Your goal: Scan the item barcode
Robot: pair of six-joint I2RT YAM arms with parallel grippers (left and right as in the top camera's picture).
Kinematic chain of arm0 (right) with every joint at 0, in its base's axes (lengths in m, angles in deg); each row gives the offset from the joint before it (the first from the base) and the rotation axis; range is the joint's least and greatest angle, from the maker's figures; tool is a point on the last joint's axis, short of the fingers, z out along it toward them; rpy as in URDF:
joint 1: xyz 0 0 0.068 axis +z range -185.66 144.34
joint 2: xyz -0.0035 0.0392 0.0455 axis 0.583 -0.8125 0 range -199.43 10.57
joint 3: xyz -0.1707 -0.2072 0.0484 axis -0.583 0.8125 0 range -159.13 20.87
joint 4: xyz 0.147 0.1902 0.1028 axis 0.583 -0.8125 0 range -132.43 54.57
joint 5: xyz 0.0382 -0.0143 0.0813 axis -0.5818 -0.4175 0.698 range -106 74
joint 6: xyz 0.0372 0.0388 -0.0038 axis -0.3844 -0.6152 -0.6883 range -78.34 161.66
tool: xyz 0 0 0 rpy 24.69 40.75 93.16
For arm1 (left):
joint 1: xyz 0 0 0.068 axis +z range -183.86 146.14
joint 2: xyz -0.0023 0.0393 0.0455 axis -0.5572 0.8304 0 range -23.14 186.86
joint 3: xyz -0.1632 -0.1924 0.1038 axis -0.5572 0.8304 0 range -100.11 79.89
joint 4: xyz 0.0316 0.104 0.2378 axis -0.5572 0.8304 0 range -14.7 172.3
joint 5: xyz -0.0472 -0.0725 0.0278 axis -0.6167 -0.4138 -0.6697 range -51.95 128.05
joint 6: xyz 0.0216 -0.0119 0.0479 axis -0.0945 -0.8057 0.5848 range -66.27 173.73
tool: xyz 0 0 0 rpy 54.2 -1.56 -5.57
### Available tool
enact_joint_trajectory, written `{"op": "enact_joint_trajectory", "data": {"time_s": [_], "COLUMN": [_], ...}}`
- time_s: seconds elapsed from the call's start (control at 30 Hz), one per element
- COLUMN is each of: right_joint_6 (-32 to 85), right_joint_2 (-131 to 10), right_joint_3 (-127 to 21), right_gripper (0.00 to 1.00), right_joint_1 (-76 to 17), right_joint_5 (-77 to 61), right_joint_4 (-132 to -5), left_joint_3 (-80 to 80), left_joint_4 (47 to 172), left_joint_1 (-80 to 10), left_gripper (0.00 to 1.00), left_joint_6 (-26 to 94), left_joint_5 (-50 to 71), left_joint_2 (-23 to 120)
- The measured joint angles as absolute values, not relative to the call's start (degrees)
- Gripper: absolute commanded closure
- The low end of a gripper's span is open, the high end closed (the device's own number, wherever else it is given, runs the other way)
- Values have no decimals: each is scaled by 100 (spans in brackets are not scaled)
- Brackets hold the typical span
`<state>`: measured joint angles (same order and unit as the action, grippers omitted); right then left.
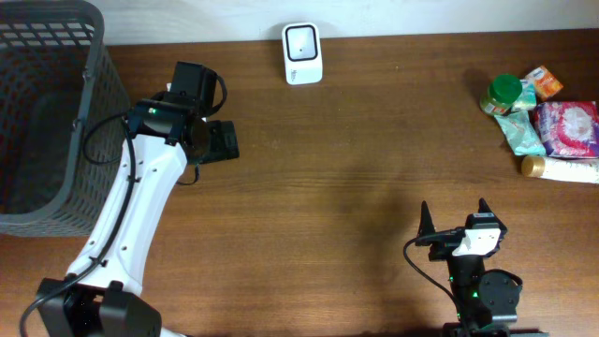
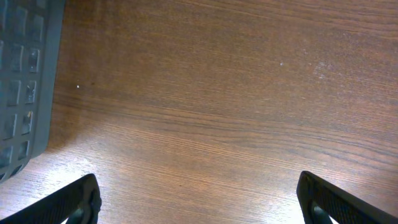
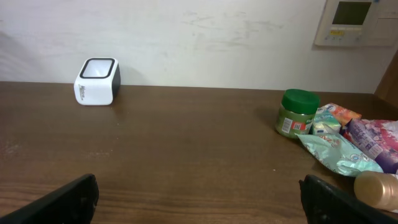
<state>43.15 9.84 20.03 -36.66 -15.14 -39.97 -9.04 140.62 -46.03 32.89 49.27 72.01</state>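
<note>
The white barcode scanner (image 1: pixel 301 53) stands at the table's far edge; in the right wrist view the scanner (image 3: pixel 96 81) is far off to the left. The items lie in a cluster at the right: a green-lidded jar (image 1: pixel 504 92) (image 3: pixel 297 112), a teal pouch (image 1: pixel 522 131) (image 3: pixel 329 152), a pink packet (image 1: pixel 566 126) (image 3: pixel 373 140) and a gold-capped tube (image 1: pixel 562 168) (image 3: pixel 376 190). My left gripper (image 1: pixel 223 140) (image 2: pixel 199 205) hangs open over bare wood near the basket. At the front, my right gripper (image 1: pixel 454 217) (image 3: pixel 199 199) is open and holds nothing, well short of the items.
A dark grey mesh basket (image 1: pixel 42 112) (image 2: pixel 22 81) fills the left end of the table. A small orange pack (image 1: pixel 543 81) lies behind the jar. On the wall at the far right hangs a control panel (image 3: pixel 354 22).
</note>
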Motion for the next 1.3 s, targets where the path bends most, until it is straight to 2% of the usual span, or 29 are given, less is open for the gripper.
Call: {"op": "enact_joint_trajectory", "data": {"time_s": [0.43,0.6,0.73,0.9,1.3], "right_joint_6": [4311,4313,4318,4313,4315], "right_joint_2": [984,991,988,988,988], "right_joint_3": [2003,2003,2003,2003,2003], "right_gripper": [1,1,1,1,1], "right_joint_1": [-3666,-3666,-3663,-3661,-3661], "right_joint_5": [-1514,-1514,-1514,-1514,-1514], "right_joint_4": [-3995,-3995,-3997,-3995,-3992], "left_joint_3": [-517,1260,3090,4915,6751], "left_joint_4": [14211,12908,10884,9295,7837], "left_joint_1": [-4603,-4603,-4603,-4603,-4603], "left_gripper": [1,1,1,1,1], "left_joint_6": [3289,3824,4620,4906,4987], "left_joint_5": [4917,4737,4213,4073,3972], "left_joint_2": [6899,5487,4301,2891,384]}}
